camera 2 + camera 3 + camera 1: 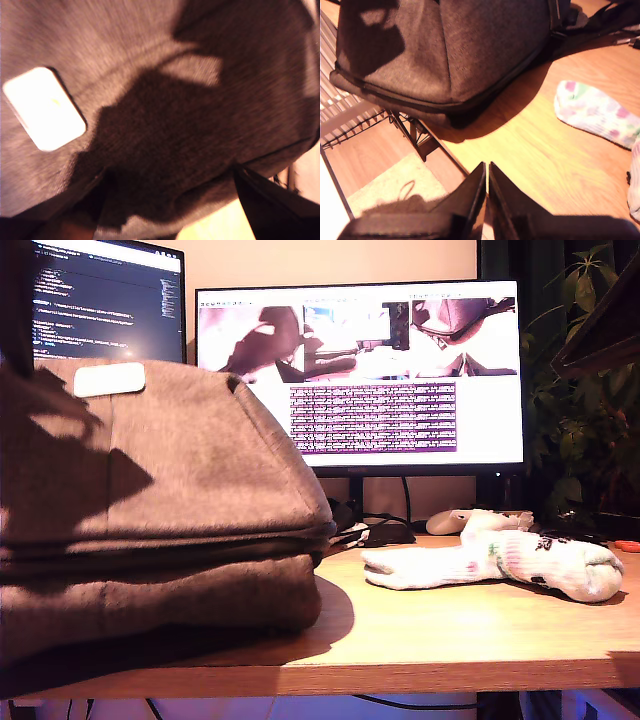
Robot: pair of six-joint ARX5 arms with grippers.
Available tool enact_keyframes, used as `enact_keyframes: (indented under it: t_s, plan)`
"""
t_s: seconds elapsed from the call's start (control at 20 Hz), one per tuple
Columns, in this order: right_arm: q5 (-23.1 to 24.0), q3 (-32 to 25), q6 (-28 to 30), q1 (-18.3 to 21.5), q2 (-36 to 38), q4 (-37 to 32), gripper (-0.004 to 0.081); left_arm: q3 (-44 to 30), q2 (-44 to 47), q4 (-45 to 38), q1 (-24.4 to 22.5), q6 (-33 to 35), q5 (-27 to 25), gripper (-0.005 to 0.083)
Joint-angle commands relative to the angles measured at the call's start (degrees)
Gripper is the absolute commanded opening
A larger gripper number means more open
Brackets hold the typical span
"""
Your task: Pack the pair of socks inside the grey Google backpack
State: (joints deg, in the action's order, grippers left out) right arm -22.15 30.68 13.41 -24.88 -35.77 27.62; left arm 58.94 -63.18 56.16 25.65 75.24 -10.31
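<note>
Opening step: large grey-brown woven backpack [150, 480] zipped; white knitted socks [500, 562] lie apart on wooden tabletop [450, 630]. My second hand [487, 175] closed, empty; my first hand's [170, 200] fingers spread, empty above the backpack — next, find the zip.

The second gripper [487, 172], fingers pressed together, hangs over the wooden table [530, 150] between the grey backpack [445, 50] and a white sock [597, 112].

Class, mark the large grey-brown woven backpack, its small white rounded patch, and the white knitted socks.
Grey-brown woven backpack [190, 450]: exterior view, upper fabric panel.
White rounded patch [108, 379]: exterior view, patch's middle.
White knitted socks [500, 562]: exterior view, middle of the bundle.
</note>
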Motion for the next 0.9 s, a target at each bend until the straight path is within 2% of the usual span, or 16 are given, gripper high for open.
enact_keyframes:
  t_s: [0.0,0.1,0.15,0.2,0.55,0.65,0.85]
  plan:
    - [-0.2,1.0,0.1,-0.2,1.1,-0.2,-0.0012,-0.7,-1.0,-0.7,-1.0,-0.3,-1.6,0.0505]
    - [-0.2,1.0,0.1,-0.2,2.1,-0.1,-0.0012,-0.7,-1.3,-0.1,-1.0,-0.2,-2.4,0.0198]
    - [-0.2,1.0,0.1,-0.2,2.4,-0.1,-0.0012,-0.7,-1.3,0.2,-0.9,-0.2,-2.6,0.0077]
    - [-0.2,1.0,0.1,-0.2,2.7,0.0,-0.0012,-0.7,-1.3,0.6,-0.6,-0.2,-2.6,-0.0003]
    - [-0.2,1.0,-0.1,-0.2,2.7,1.0,-0.0012,-0.6,-0.7,0.6,2.4,-1.2,-4.8,-0.0024]
    - [-0.3,1.0,-1.1,-0.2,2.7,1.0,-0.0012,-0.2,0.2,0.6,3.5,-5.0,-4.8,-0.0024]
    - [-1.7,1.0,-1.7,-1.3,2.4,1.0,0.0007,2.0,3.1,-0.9,4.8,-6.5,-4.7,-0.0024]
